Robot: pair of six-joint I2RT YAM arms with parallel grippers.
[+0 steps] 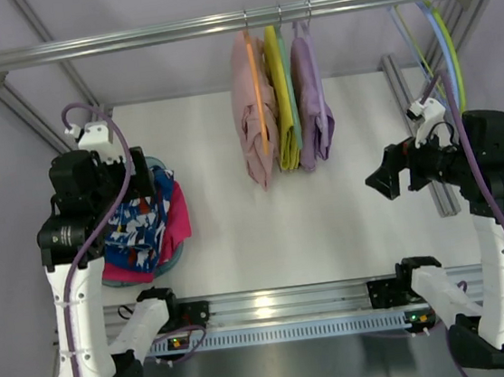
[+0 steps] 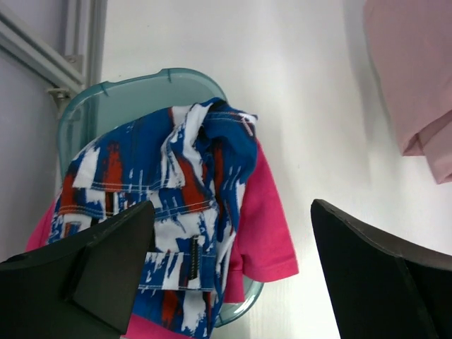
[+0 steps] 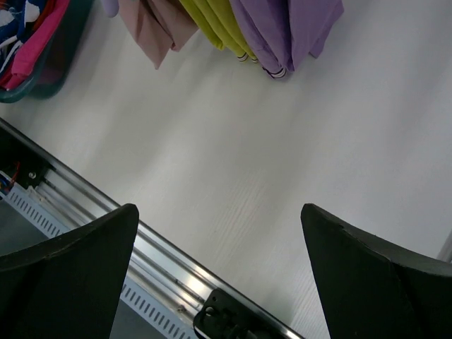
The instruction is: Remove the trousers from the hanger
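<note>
The pale dusty-pink trousers [image 1: 251, 116] hang folded over the thin orange hanger [image 1: 258, 88] on the metal rail, leftmost of three garments. Their lower edge shows in the left wrist view [image 2: 417, 78] and in the right wrist view [image 3: 152, 21]. My left gripper [image 1: 147, 184] is open and empty above the basket at the left, well apart from the trousers. My right gripper [image 1: 384, 181] is open and empty at the right, pointing left toward the hung garments, with a wide gap to them.
A yellow garment [image 1: 283, 103] and a lilac-purple garment [image 1: 313, 104] hang right of the trousers. A teal basket [image 2: 127, 99] holds a blue-white-red patterned cloth [image 2: 176, 191] and a pink shirt [image 2: 265, 226]. Blue and green hangers [image 1: 440, 40] hang at the rail's right end.
</note>
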